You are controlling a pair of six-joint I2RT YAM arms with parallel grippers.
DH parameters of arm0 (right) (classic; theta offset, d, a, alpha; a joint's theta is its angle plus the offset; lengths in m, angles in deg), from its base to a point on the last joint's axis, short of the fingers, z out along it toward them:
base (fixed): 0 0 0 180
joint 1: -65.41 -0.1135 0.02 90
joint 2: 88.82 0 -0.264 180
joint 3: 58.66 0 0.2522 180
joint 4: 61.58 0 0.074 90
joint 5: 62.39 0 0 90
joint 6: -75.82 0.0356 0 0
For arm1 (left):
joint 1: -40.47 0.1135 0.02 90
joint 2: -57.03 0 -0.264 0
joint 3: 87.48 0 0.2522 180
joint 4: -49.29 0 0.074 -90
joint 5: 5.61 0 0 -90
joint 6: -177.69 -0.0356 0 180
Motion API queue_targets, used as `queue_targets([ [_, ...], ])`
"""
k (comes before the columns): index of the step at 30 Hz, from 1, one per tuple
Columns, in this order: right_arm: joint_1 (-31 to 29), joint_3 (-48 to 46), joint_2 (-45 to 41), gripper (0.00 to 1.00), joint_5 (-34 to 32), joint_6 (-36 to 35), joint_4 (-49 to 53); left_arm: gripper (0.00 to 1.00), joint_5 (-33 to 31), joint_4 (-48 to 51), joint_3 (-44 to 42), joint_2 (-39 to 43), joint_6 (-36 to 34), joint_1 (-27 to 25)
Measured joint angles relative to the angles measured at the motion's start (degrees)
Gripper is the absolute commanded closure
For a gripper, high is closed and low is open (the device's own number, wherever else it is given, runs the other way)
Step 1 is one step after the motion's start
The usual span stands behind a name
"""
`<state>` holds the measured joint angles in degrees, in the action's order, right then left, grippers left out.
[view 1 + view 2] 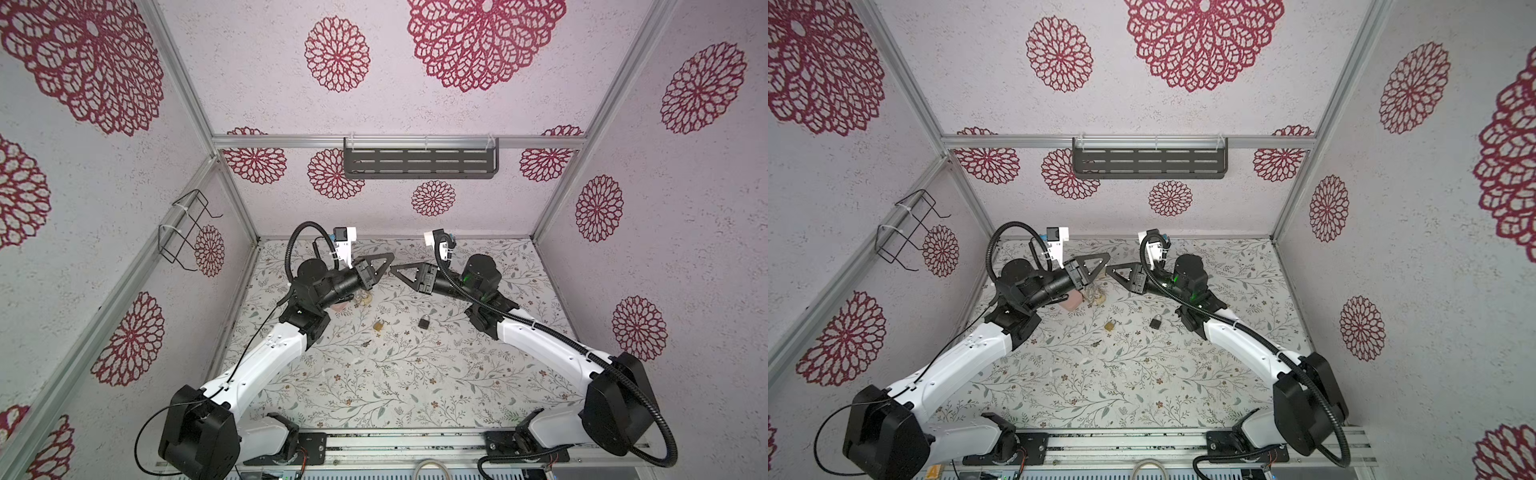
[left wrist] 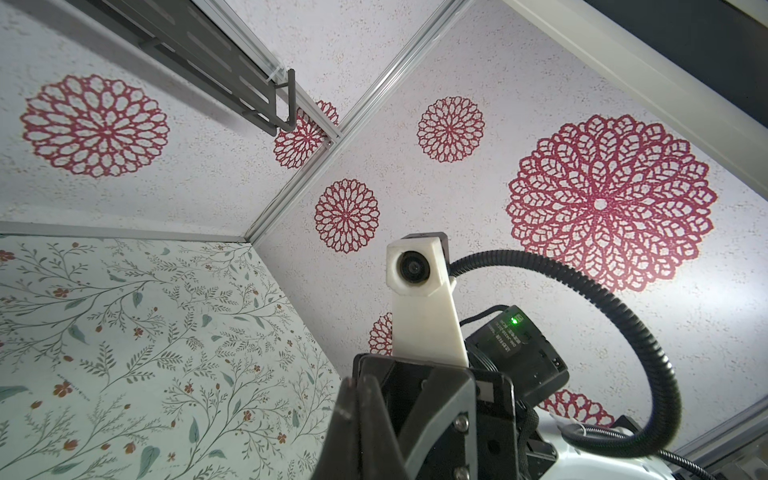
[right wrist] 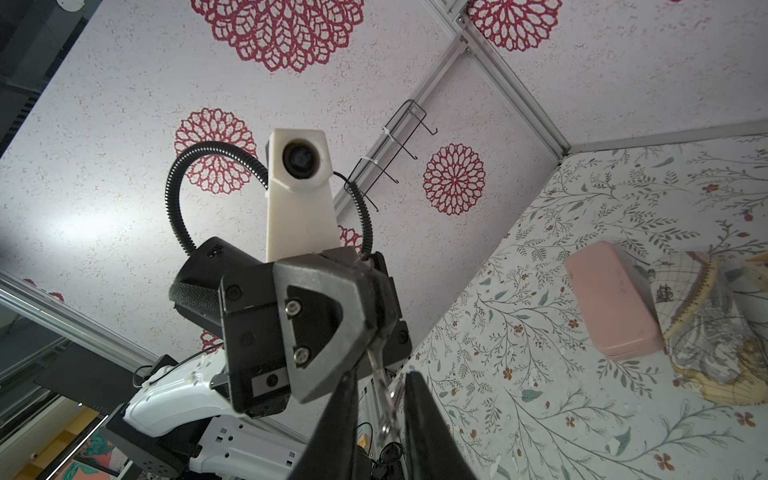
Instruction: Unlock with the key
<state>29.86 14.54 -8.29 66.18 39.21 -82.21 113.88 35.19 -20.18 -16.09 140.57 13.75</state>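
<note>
My left gripper (image 1: 390, 257) and right gripper (image 1: 392, 269) meet tip to tip high above the back of the table. In the right wrist view, the left gripper (image 3: 368, 299) is shut on a silver key (image 3: 384, 390). The key sticks out into the gap between the right gripper's (image 3: 382, 409) two dark fingers, which stand apart on either side of it. In the left wrist view the left fingers (image 2: 353, 419) are pressed together. A brass padlock (image 1: 378, 324) and a dark padlock (image 1: 424, 322) lie on the floral table in both top views.
A small dark-headed key (image 1: 366, 343) lies on the table in front of the brass padlock. A pink case (image 3: 611, 303) and a patterned pouch (image 3: 715, 332) sit under the left arm. There is a black shelf (image 1: 419, 162) on the back wall and a wire rack (image 1: 187, 228) on the left wall.
</note>
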Motion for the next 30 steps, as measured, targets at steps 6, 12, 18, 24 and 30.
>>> queue_targets([
  [6,0.0,0.0,0.0,0.83,0.0,-0.3,0.3,1.0,0.0,0.4,0.2,0.0,-0.2,0.0],
  [12,0.0,0.0,0.0,0.89,-0.2,-0.7,0.7,1.0,-0.4,1.0,0.7,0.0,-0.4,0.0],
  [18,0.0,0.0,0.0,0.97,-0.2,-1.3,0.9,1.0,-0.5,1.4,0.7,0.0,-0.3,0.0],
  [24,0.0,0.0,-0.2,1.0,-0.2,-1.7,1.3,0.81,-0.5,1.7,1.0,-0.2,-0.3,0.0],
  [30,1.1,-1.3,-2.4,1.0,-0.9,-1.9,2.9,0.44,-1.1,2.9,2.7,-1.5,-0.6,0.0],
])
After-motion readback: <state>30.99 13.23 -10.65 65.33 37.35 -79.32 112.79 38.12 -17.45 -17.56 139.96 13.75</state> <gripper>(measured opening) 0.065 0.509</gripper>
